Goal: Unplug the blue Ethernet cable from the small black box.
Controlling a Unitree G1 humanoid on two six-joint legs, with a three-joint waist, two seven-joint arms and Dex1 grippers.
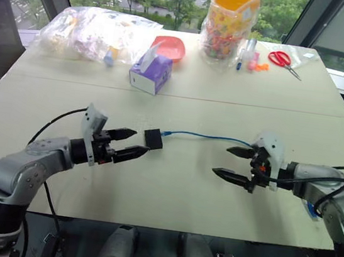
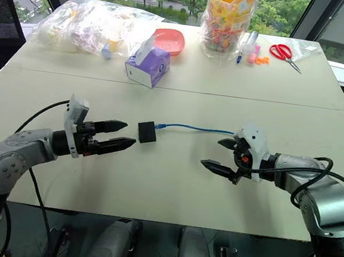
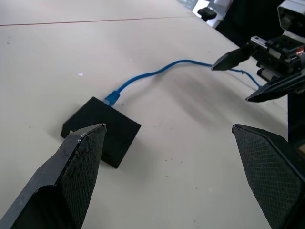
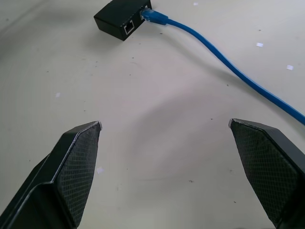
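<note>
Two spread, empty grippers, left gripper (image 1: 133, 143) and right gripper (image 1: 231, 162), flank the plugged blue Ethernet cable (image 1: 212, 137); unrestrained, the small black box (image 1: 153, 139) may drag along.

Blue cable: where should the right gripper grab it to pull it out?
Best on the blue cable right at its plug, coming from the robot's right along the table; it is seated in the black box, whose port faces that side.

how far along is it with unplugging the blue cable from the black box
Nothing is done yet: the blue Ethernet cable is plugged into the small black box on the table. The left gripper is open beside the box; the right gripper is open near the cable. Gripping and pulling the plug remain.
</note>
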